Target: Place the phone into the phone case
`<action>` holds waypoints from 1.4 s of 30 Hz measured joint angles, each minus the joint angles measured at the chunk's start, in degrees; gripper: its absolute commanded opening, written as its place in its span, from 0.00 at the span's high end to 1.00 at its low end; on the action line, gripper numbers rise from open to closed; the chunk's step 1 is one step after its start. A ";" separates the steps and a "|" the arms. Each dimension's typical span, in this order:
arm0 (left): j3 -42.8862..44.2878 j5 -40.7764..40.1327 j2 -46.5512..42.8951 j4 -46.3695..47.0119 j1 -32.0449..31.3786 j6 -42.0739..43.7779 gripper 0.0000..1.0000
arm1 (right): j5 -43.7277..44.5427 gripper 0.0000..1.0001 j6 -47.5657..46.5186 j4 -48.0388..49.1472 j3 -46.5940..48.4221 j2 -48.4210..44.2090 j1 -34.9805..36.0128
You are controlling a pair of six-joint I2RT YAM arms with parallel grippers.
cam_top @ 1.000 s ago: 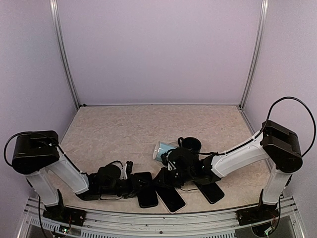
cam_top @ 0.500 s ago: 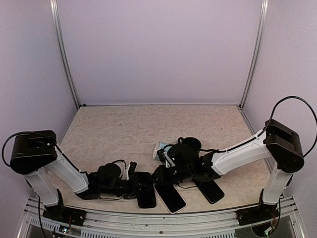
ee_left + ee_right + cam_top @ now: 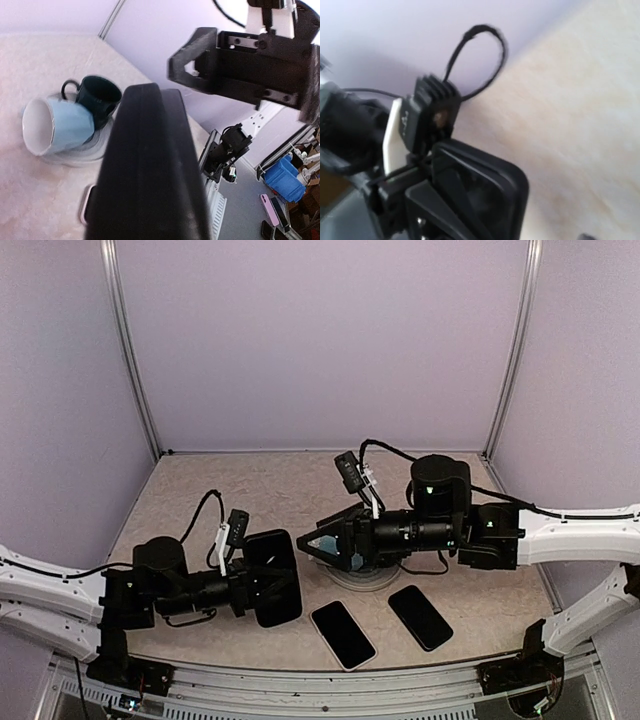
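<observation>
Beige table bearing a phone, lilac walls

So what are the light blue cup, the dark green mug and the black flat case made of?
The light blue cup: probably glazed ceramic, smooth white inside. The dark green mug: likely ceramic too, faint shine. The black flat case: maybe plastic or rubber, a small glint.
</observation>
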 measured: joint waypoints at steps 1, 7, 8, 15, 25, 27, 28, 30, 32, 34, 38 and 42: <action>1.46 -0.09 -2.27 -1.75 -0.50 2.84 1.00 | -1.81 0.01 -2.91 0.57 0.20 -0.87 -0.46; 13.90 -0.79 -3.52 -7.96 -5.79 16.68 1.00 | -13.09 0.03 -17.73 0.74 5.07 -0.26 -3.04; 15.13 -0.81 -3.37 -8.20 -6.40 18.12 1.00 | -14.86 0.06 -19.80 0.79 6.38 0.04 -3.17; 19.12 -1.03 0.22 -10.56 -8.76 26.05 1.00 | -23.74 0.40 -27.69 2.43 7.50 -0.52 -3.26; 19.21 -1.40 1.97 -12.87 -9.68 28.44 1.00 | -29.51 0.48 -29.73 1.75 7.26 -1.01 -3.26; 19.21 -1.53 1.88 -12.87 -9.77 28.57 1.00 | -29.99 0.52 -30.01 1.55 7.21 -1.07 -3.26; 19.21 -1.57 1.81 -12.87 -9.77 28.61 1.00 | -30.18 0.50 -30.03 1.55 7.15 -1.14 -3.26; 19.21 -1.60 1.57 -12.81 -9.86 28.72 1.00 | -30.69 0.47 -29.94 1.40 7.15 -1.27 -3.26; 19.21 -1.60 1.51 -12.74 -9.97 28.87 1.00 | -30.99 0.52 -29.88 1.11 7.15 -1.27 -3.26; 19.21 -1.57 1.51 -12.70 -10.12 29.03 1.00 | -31.21 0.71 -29.77 0.83 7.15 -1.20 -3.26; 19.21 -1.81 1.51 -12.63 -10.60 29.42 1.00 | -32.13 1.00 -29.33 0.17 7.15 -1.14 -3.37; 19.21 -2.19 1.51 -12.66 -10.67 29.44 0.91 | -32.41 1.00 -29.00 0.13 7.15 -1.14 -3.65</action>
